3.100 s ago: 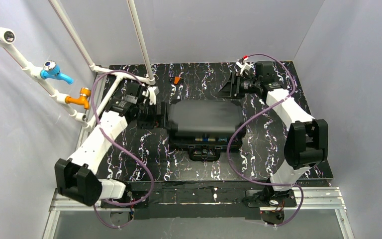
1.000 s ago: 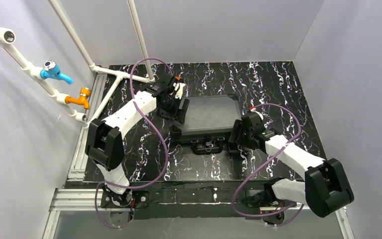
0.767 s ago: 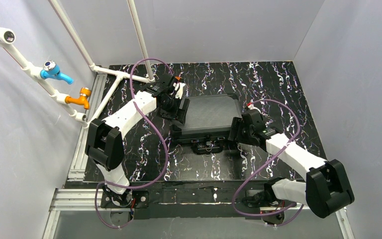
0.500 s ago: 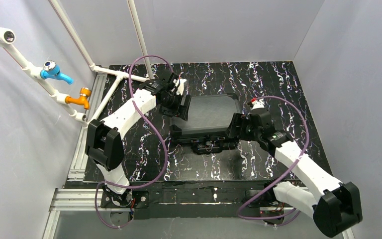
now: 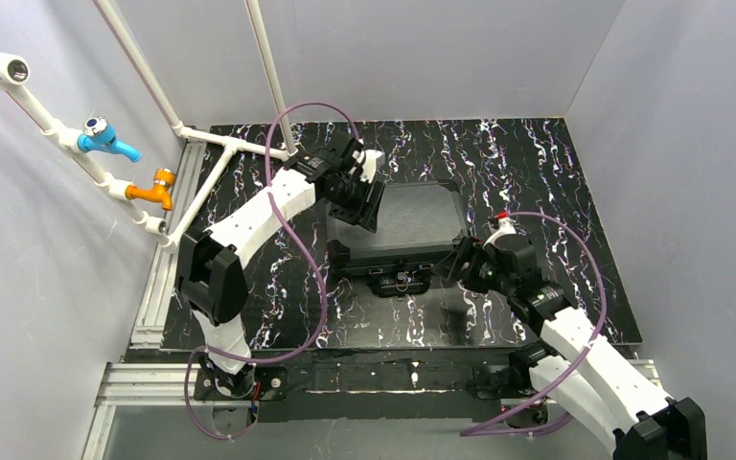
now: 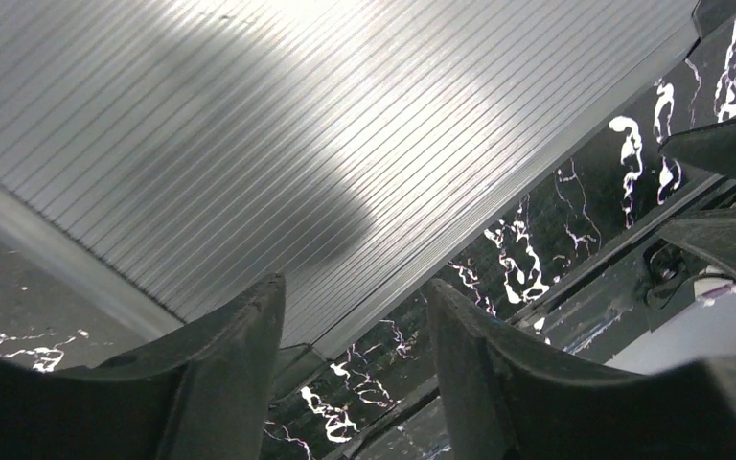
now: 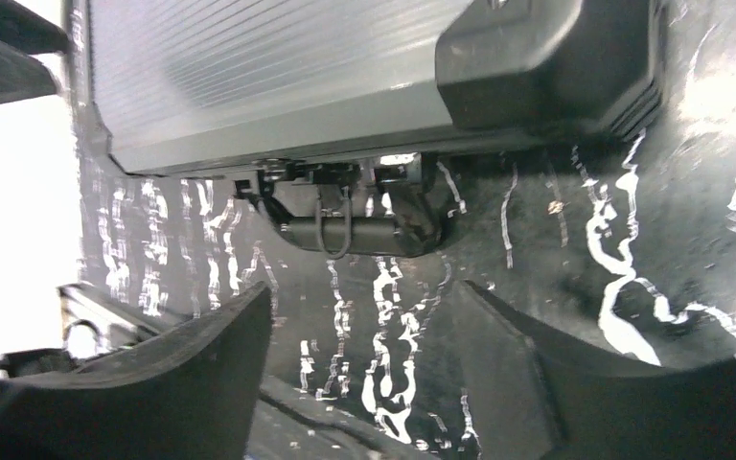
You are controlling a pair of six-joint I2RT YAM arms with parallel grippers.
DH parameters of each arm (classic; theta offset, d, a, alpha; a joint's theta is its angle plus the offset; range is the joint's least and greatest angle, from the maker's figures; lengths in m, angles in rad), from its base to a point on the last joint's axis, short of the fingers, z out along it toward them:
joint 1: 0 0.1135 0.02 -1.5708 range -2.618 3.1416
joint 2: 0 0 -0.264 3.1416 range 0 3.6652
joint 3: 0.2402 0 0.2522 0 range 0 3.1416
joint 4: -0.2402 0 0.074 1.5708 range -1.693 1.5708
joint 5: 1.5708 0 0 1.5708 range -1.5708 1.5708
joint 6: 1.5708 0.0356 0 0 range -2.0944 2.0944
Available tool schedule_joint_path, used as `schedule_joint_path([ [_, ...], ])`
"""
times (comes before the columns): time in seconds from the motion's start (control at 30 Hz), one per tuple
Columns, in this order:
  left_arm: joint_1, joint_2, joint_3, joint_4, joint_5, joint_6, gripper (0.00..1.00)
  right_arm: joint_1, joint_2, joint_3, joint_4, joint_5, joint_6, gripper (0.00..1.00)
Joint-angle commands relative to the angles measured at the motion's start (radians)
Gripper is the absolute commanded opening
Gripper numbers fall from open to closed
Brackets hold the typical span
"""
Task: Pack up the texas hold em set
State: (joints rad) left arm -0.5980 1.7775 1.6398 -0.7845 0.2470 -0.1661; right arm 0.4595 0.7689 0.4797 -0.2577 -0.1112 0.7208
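Black case (image 5: 410, 225), its lid (image 6: 249, 125) shut, lies on the counter (image 5: 537, 172), just beneath the released left end effector (image 5: 368, 203) and just ahead of the released, empty right end effector (image 5: 457, 261). Nothing of the set lies outside. Packing looks nearly done; whether it is latched is unclear.
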Motion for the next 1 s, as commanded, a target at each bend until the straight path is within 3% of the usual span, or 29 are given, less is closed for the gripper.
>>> schedule_joint_path([
  [0.0, -0.014, 0.031, 0.006, -0.021, 0.064, 0.023, 0.52, -0.003, -0.078, -0.080, 0.110, -0.071, 0.142, 0.67],
  [0.07, -0.018, 0.042, -0.002, -0.021, 0.071, 0.025, 0.47, 0.001, -0.104, -0.125, 0.140, -0.086, 0.181, 0.55],
  [0.17, -0.024, 0.053, -0.013, -0.020, 0.076, 0.025, 0.36, 0.009, -0.138, -0.171, 0.155, -0.087, 0.217, 0.45],
  [0.37, -0.033, 0.044, -0.039, -0.027, 0.063, 0.030, 0.21, 0.036, -0.118, -0.220, 0.234, -0.092, 0.264, 0.38],
  [0.67, -0.044, 0.057, -0.080, -0.072, -0.013, 0.026, 0.10, 0.174, 0.047, -0.220, 0.370, -0.011, 0.299, 0.29],
  [0.97, -0.066, 0.074, -0.088, -0.125, -0.082, 0.034, 0.06, 0.297, 0.153, -0.238, 0.477, 0.105, 0.356, 0.08],
])
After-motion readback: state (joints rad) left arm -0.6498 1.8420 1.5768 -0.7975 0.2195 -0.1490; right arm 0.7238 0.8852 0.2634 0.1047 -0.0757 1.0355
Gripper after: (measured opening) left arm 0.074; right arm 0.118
